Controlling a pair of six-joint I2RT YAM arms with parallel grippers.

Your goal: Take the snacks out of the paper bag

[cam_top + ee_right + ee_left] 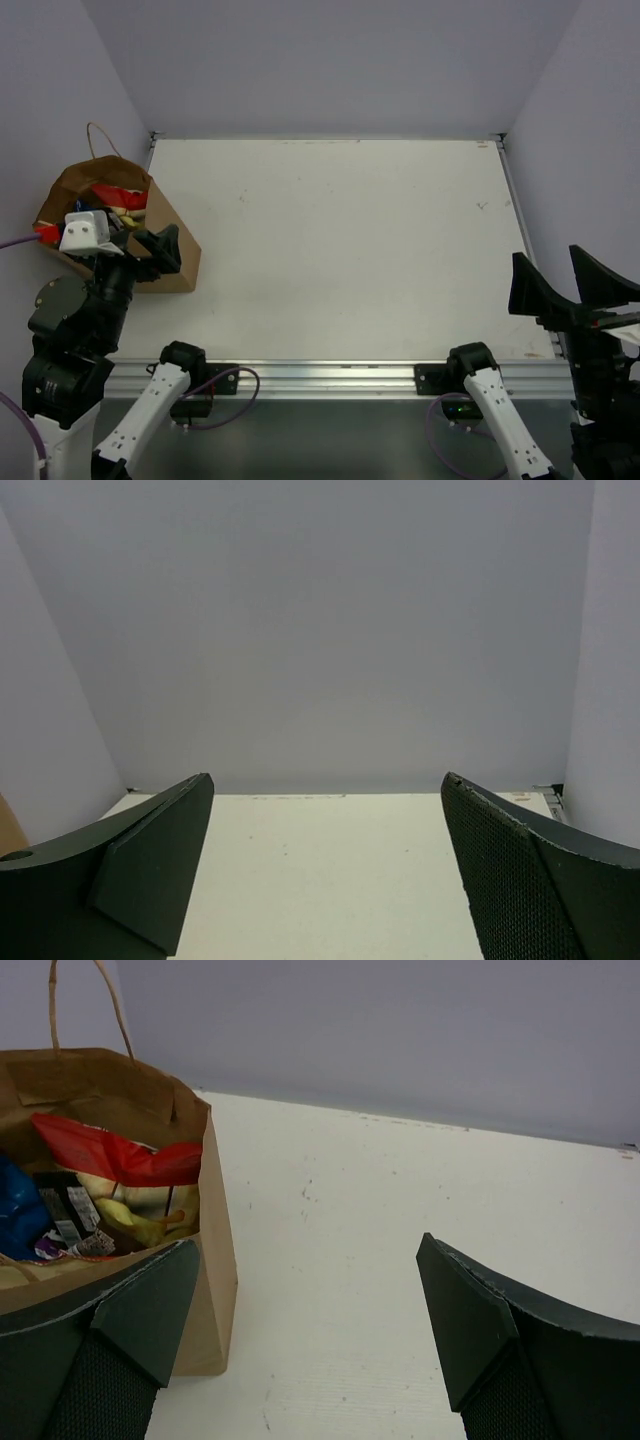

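The brown paper bag [166,212] stands open at the table's left edge, its twine handle [98,137] up. In the left wrist view the bag [216,1260] holds snacks: a red chip bag [120,1155], a blue bag [18,1218], a dark wrapper [65,1210] and a yellow-cream bag [140,1217]. They show in the top view as a red patch [118,194]. My left gripper [140,246] [308,1250] is open and empty, one finger over the bag's near rim, the other over the table. My right gripper [562,278] [328,780] is open and empty at the near right.
The white table [340,240] is walled in by grey panels at the back and both sides. A metal rail [330,375] runs along the near edge with both arm bases and cables on it. The bag leans against the left wall.
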